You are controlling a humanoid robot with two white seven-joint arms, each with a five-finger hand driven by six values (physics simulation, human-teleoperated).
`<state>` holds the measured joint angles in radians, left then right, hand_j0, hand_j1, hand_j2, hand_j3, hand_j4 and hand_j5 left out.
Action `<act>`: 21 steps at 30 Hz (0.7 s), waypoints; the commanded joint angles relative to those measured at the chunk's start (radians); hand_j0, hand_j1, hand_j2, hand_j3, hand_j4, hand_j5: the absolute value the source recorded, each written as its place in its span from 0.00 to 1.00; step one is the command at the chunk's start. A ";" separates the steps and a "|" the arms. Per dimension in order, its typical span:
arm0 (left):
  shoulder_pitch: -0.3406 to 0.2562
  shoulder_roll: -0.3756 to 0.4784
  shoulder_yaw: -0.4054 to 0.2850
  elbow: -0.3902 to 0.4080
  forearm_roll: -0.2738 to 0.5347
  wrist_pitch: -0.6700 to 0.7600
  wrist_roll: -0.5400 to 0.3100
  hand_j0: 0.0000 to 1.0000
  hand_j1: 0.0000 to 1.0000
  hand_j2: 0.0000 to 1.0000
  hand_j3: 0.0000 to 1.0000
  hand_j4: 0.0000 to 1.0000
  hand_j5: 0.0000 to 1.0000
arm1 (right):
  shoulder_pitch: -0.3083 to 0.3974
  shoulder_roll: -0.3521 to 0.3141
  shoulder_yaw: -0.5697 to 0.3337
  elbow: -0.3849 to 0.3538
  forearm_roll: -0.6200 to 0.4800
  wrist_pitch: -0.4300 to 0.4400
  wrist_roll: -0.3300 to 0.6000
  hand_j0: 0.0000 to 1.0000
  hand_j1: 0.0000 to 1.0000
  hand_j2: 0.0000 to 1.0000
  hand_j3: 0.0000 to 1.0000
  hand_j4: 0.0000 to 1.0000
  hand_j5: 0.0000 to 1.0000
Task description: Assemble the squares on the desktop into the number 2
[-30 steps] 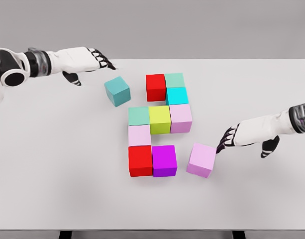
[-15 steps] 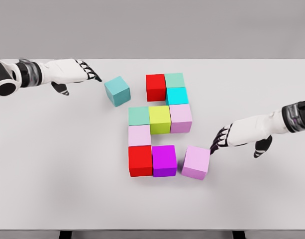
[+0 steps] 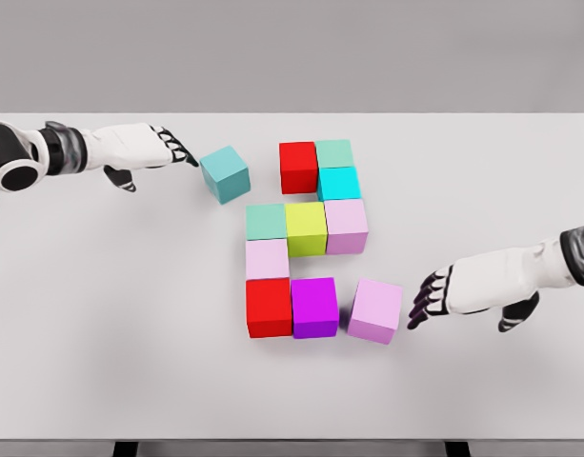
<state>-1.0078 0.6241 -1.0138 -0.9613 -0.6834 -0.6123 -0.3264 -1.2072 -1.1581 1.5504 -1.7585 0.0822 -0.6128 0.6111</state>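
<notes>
Blocks, e.g. the teal block (image 3: 224,173) and pink block (image 3: 375,310), look like smooth matt plastic, flat colour, no texture. Table (image 3: 101,324) is plain matt light grey, smooth. Arm shells glossy white plastic; left hand (image 3: 144,148) and right hand (image 3: 463,290) have dark fingers.

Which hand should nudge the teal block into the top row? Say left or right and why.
Left. The left hand has its fingertips right beside the loose teal block, on the side away from the red block. The right hand sits far off, by the pink block.
</notes>
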 commanded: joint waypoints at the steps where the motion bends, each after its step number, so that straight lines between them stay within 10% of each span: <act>1: 0.000 -0.003 0.001 0.001 0.004 0.001 0.000 0.96 0.96 0.96 0.96 0.96 0.96 | 0.000 0.011 -0.001 -0.003 -0.004 0.002 0.000 0.99 0.99 0.99 0.99 0.99 0.99; 21: -0.017 -0.055 0.008 0.042 0.002 0.001 -0.005 0.99 0.99 0.99 0.99 0.99 0.99 | 0.000 0.087 -0.024 0.093 -0.004 0.002 0.000 0.99 0.99 0.99 0.99 0.99 0.99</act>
<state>-1.0247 0.5789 -1.0086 -0.9264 -0.6850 -0.6122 -0.3298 -1.2072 -1.0718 1.5313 -1.6662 0.0830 -0.6128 0.6111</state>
